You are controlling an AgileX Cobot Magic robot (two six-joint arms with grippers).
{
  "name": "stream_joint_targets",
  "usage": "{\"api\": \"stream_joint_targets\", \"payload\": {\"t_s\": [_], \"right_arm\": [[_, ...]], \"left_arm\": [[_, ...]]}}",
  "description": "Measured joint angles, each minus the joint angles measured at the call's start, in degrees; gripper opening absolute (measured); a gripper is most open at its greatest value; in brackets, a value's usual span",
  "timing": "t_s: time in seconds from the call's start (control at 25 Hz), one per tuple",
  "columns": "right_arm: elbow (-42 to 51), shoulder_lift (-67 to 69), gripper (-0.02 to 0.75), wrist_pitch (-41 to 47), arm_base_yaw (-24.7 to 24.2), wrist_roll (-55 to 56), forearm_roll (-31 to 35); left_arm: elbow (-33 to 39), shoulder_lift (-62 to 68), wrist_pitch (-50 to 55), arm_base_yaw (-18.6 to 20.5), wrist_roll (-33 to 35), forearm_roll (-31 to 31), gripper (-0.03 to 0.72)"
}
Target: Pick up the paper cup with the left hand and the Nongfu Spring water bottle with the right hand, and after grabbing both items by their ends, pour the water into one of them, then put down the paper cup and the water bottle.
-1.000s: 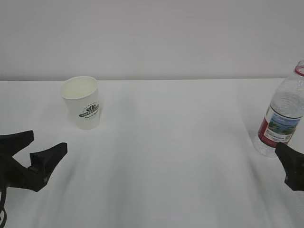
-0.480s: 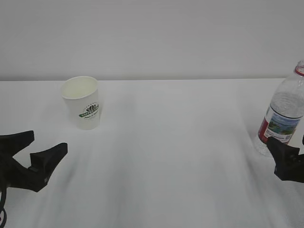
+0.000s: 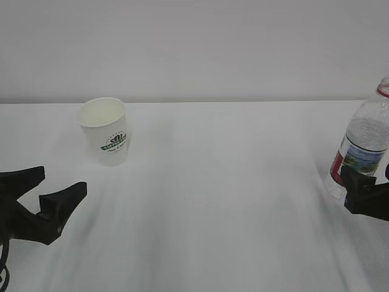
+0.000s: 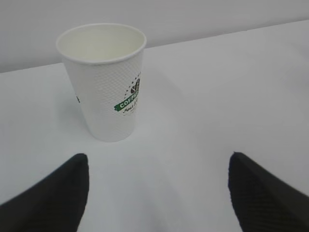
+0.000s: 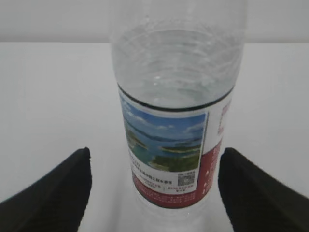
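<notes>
Left hand point(image 4: 157, 193) spread wide, short of upright paper cup point(image 4: 105, 79), no contact. Right hand point(image 5: 153, 191) spread, flanking lower label of Nongfu Spring water bottle point(image 5: 174, 111), fingers apart from it.

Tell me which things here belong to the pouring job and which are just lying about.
Belong to the job:
paper cup
water bottle
left tool, open
right tool, open, straddling the bottle

Just lying about:
nothing but the white table itself
</notes>
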Motion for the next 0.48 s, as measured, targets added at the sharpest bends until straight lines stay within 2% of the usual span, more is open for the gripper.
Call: {"api": "stream_joint_targets", "payload": {"t_s": [0.48], "right_arm": [[-5.5, 4.6, 0.62, 0.0, 0.0, -2.2, 2.3]], "left_arm": [[-0.1, 0.0, 0.0, 0.0, 0.0, 0.0, 0.645]]}}
